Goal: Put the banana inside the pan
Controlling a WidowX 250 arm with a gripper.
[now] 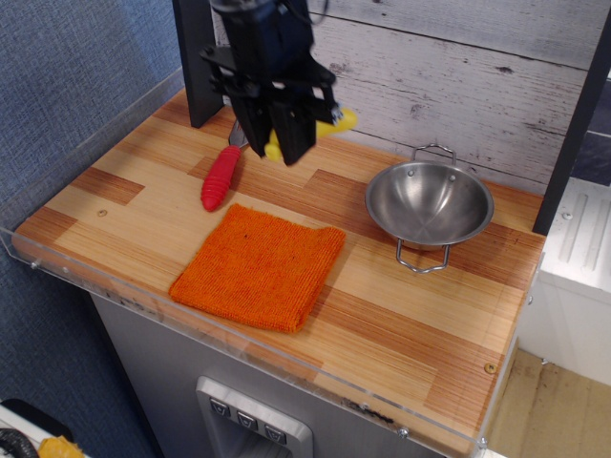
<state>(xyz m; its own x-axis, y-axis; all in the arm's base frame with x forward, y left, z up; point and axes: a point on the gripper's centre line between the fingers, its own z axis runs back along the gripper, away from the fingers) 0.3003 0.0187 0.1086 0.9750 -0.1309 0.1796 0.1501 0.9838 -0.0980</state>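
Wood-plank wall behind, striped wooden counter (401, 315) w/ clear lip at the front edge. Gripper (286, 134) hangs over the back edge, left of centre, clamped on the banana (329, 126), which is off the surface; long axis runs roughly left-right, its right end pokes out toward the pan. Pan (430, 203) sits near the back right corner, empty, well apart, lower and to the right of the gripper. Next move likely rightward, then down.

Striped wooden counter (410, 324) before whitewashed plank wall (458, 57), blue fabric wall (67, 67) at left.
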